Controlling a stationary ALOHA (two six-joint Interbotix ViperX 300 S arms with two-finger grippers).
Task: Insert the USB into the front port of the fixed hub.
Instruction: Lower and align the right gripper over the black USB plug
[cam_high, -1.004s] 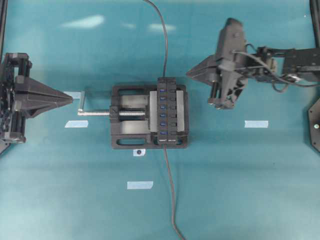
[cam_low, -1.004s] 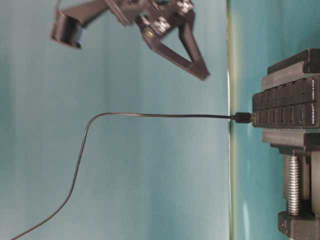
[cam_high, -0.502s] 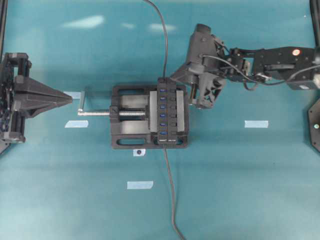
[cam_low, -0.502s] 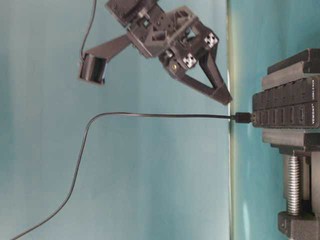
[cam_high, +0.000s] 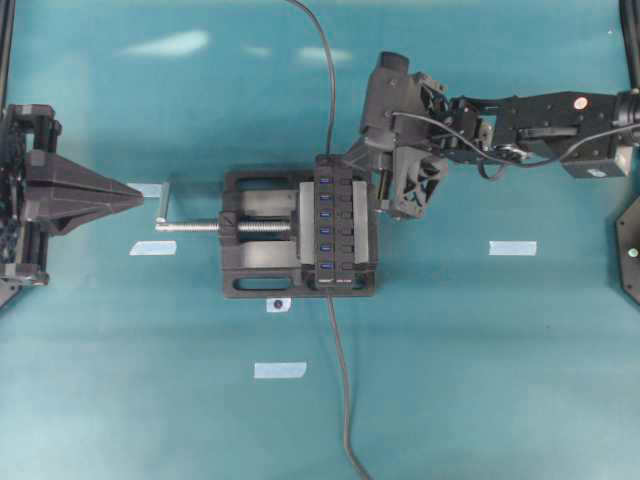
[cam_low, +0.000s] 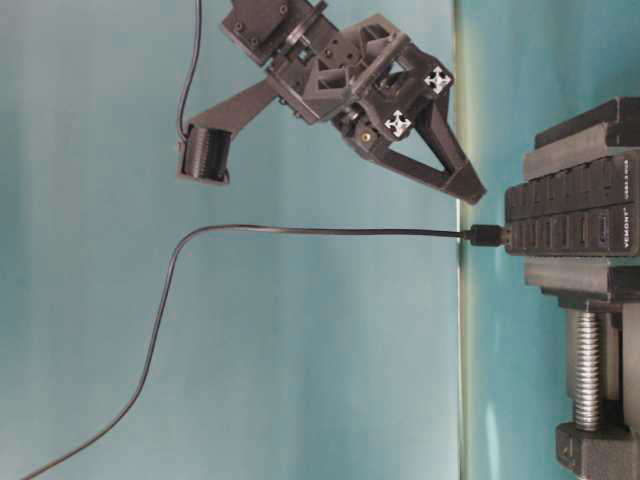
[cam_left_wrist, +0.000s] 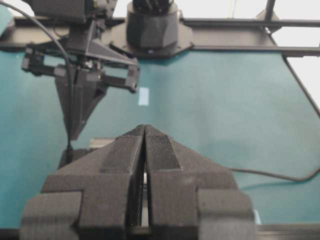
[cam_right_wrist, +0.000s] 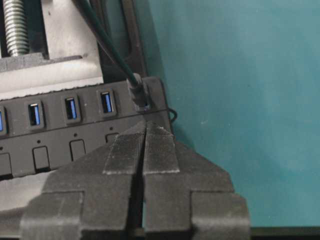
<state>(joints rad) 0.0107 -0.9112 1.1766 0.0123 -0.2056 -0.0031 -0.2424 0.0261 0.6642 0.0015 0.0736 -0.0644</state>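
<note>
Overhead, right gripper (cam_high: 372, 172) tilts down beside the fixed hub (cam_high: 335, 222), jaws clenched, grasping nothing

Both arms matte black plastic, printed look. Right gripper (cam_low: 478, 192): wedge-shaped jaws w/ ribbed inner pads, white cross-shaped marks on carriage, brass screw, thin black cable looping at 12 o'clock, ribbed cylindrical wrist cam. Red dot on right forearm. Left gripper (cam_high: 138, 195): same wedge shape.
</note>
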